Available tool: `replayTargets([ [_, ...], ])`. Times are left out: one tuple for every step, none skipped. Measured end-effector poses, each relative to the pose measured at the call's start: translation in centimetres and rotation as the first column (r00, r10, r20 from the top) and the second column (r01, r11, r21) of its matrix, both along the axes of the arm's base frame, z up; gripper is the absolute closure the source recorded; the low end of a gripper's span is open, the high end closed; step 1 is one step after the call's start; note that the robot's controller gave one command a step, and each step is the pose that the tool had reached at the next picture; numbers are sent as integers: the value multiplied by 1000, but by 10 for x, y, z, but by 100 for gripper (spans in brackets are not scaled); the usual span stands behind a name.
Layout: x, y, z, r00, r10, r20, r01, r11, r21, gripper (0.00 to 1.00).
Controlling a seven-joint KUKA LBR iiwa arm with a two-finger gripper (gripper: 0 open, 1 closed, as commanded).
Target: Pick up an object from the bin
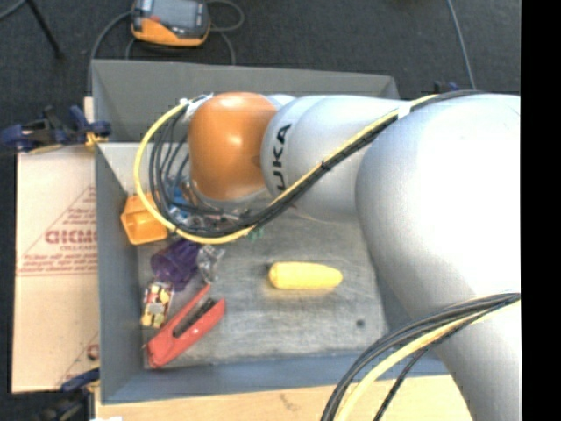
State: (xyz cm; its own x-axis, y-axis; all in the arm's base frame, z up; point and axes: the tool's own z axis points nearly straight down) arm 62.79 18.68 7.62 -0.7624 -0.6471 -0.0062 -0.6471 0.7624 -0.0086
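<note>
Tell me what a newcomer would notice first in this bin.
The big silver arm with its orange cover dominates, stretched in from the right over the upper left of the bin. On the floor lie a yellow corn-like piece at the middle and a red hand tool at the lower left.

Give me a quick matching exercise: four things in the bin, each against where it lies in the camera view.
Things:
1. yellow corn cob
2. red-handled tool
3. orange block
4. purple thing

Places:
A. lowest of the four, lying slantwise
B. highest of the four, far left
C. alone in the open, right of the others
D. just below and right of the orange block

Pairs: 1-C, 2-A, 3-B, 4-D
</note>
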Motion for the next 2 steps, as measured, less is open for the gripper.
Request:
replayTargets([
  [6,4,0,1000,3,-9,-3,1000,-10,100],
  [0,12,46,1000,-11,-14,11,1000,0,100],
])
